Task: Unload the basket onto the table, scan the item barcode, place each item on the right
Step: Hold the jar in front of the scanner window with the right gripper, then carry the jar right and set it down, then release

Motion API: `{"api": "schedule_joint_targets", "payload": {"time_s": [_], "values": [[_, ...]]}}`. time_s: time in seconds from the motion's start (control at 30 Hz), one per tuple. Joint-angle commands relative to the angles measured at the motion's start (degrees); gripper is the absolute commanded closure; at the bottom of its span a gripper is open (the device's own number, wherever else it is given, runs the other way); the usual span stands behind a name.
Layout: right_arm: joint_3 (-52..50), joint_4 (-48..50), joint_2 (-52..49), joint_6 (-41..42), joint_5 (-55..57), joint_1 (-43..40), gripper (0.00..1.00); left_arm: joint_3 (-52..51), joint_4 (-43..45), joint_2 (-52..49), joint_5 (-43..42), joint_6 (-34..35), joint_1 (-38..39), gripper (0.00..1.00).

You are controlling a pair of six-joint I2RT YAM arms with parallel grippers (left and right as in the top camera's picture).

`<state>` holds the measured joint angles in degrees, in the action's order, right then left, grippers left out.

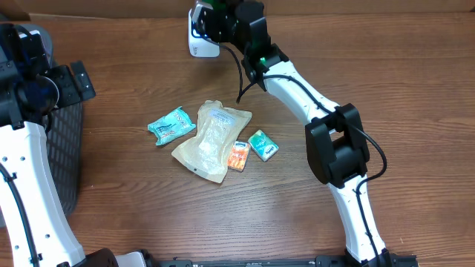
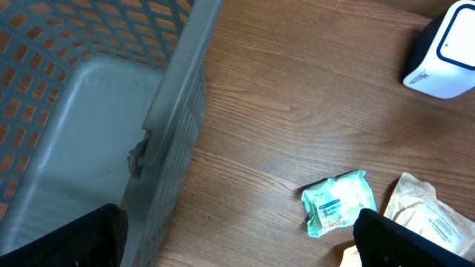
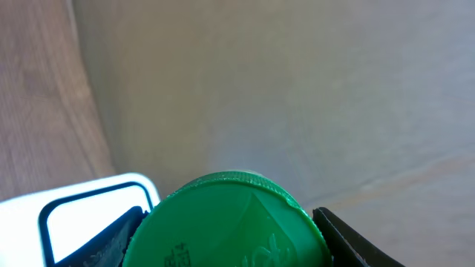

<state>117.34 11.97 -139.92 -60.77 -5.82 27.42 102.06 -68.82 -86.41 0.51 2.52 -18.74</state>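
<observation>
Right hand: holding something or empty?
Holding. The right hand grips a green round lid from both sides in the wrist view, beside the white scanner.

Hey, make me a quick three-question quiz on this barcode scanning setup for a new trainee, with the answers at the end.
1. True or false: the right claw grips a green-capped item close to the white scanner.
2. The left claw is: A) open and empty, B) holding a packet, C) out of sight.
3. How many loose items lie in the middle of the table?

Key: 1 true. 2 A. 3 four: teal packet, pale pouch, orange packet, green box.
</observation>
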Motion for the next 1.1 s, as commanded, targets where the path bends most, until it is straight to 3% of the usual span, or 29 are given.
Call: {"api": "schedule_joint_targets", "payload": {"time_s": [0.0, 0.73, 0.9, 1.07], "values": [[2.6, 1.4, -2.2, -3.0, -0.7, 0.1, 0.60, 1.2, 0.0, -0.1, 0.1, -1.3, 0.0, 0.00], [2.6, 6.6, -4.5, -3.7, -1.3, -0.1, 0.59, 1.2, 0.0, -0.1, 0.1, -1.3, 0.0, 0.00], [2.6, 6.4, -2.6, 5.0, -1.4, -0.1, 0.60, 1.2, 0.0, -0.1, 0.1, -1.3, 0.0, 0.00], [2.6, -0.6, 3.9, 16.9, -1.3, -0.2, 0.60, 1.2, 0.0, -0.1, 0.1, -1.3, 0.0, 0.01]]}}
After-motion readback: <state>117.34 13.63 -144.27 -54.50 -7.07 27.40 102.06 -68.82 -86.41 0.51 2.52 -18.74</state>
